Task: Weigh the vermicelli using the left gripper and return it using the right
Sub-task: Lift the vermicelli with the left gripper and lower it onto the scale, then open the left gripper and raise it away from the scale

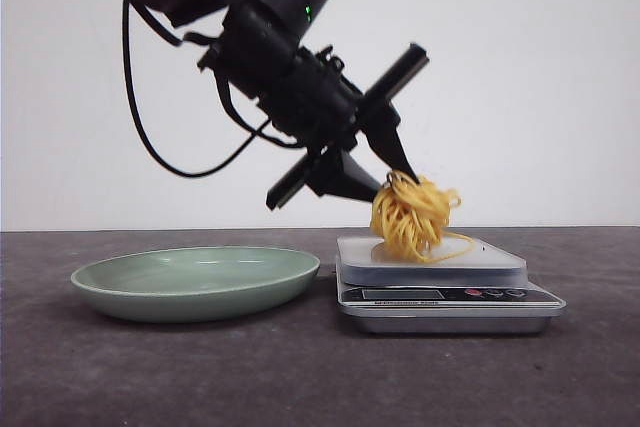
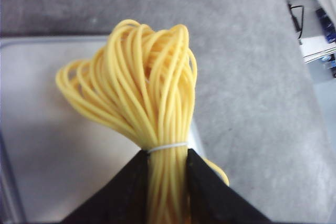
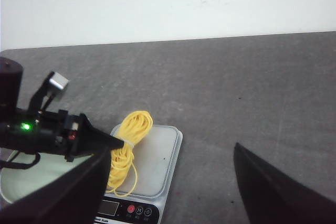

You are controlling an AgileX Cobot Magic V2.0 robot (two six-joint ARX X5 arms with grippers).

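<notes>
The left gripper has its fingers clamped on the vermicelli, a tied hank of glossy yellow strands hanging over the kitchen scale. It likely should settle fully onto the smooth pan before letting go, keeping loose loops inboard. The right gripper hovers with fingers apart. The pale green plate sits beside the scale.

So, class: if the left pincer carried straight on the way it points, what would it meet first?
Probably the scale platform: the left pincer, shut on the vermicelli, angles down toward it.
</notes>
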